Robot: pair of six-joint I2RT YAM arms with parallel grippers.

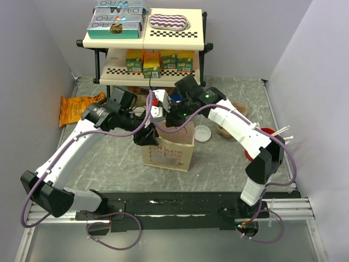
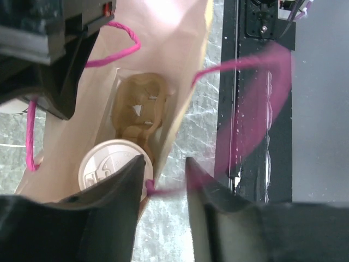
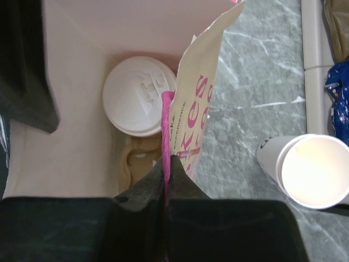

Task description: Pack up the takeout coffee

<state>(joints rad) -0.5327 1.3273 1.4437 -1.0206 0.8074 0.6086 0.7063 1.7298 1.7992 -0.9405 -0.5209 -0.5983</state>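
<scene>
Paper bag [image 1: 169,155], table [image 1: 109,164] centre.
- Mouth: blocked by the left hand [image 2: 165,164], its fingers apart astride one pink handle [image 2: 155,189], and the right hand [image 3: 169,164], pinched on the other handle [image 3: 166,125].
- Floor: takeout coffee [image 3: 139,95] touching a brown cup carrier; bare space alongside.
- Right side: lidless cup [image 3: 313,172] near.
- Far edge: shelf rack [image 1: 144,38].

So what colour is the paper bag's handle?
Bright pink; the handle shows best in the right wrist view.

I see the bag [image 1: 169,155] in the middle of the table [image 1: 109,158]. The takeout coffee [image 3: 136,95] stands inside it, next to another thing [image 2: 139,106]. A lid [image 1: 202,133] lies just right of the bag. The rack [image 1: 147,41] is far behind.
</scene>
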